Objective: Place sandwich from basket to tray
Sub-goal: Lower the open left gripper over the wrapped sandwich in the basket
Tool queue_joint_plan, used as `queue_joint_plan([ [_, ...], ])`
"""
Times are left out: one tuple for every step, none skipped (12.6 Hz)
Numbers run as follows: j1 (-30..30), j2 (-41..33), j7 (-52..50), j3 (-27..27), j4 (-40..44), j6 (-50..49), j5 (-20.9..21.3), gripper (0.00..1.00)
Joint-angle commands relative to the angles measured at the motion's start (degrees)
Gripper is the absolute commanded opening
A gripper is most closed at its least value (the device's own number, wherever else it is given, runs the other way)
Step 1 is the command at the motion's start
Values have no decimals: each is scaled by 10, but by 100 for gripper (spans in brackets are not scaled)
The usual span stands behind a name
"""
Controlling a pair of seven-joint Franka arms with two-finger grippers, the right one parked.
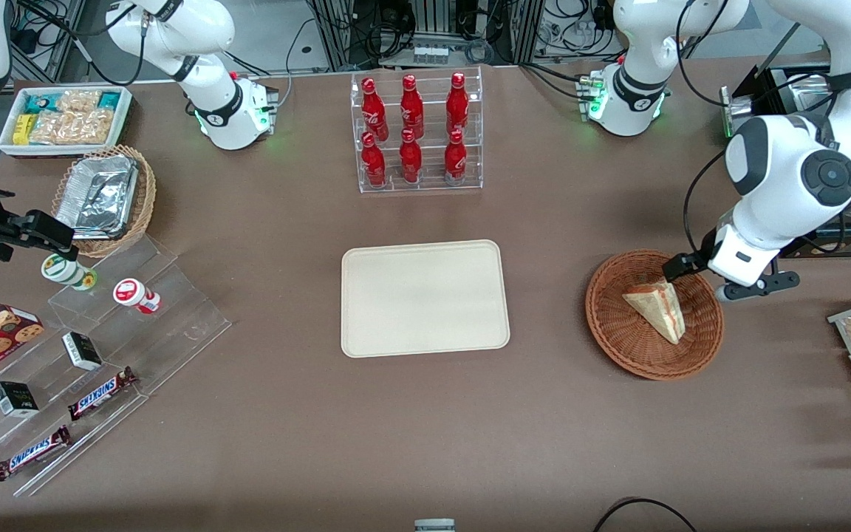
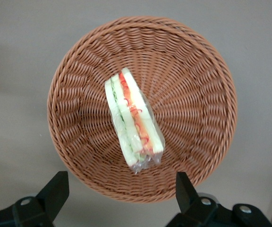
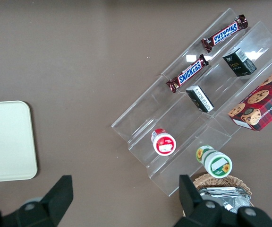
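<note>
Approach step: the left arm's hand is hovering over the basket with its fingers spread wide and empty, while the sandwich is lying inside, ungrasped. Next, by judgement: descending to straddle the wedge, pinching, then carrying it to the tray.

gripper: partly hidden in the front view by the working arm's white wrist housing; only dark finger parts are seen above the basket's rim; in the left wrist view its two fingers are cut off by the picture's edge, set wide apart.
basket: part of the rim farthest from the front camera is covered by the gripper.
sandwich: its filling is too small to be told in the front view.
tray: cut off by the edge in the right wrist view.
foil-lined basket: only a sliver is seen in the right wrist view.
</note>
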Motion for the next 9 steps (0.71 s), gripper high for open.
queue_joint_plan([
  [-4,25,-124,-2,2,31,8,100],
  [-4,36,-172,-3,2,39,7,100],
  [-5,43,-199,-3,3,46,6,100],
  [-6,50,-227,-3,3,59,6,100],
  [-6,57,-263,-3,4,67,6,100],
  [-6,63,-282,-4,9,71,6,100],
  [-6,70,-286,-8,10,79,6,100],
  [-6,73,-290,-10,11,84,6,100],
  [-7,79,-295,-10,12,88,6,100],
])
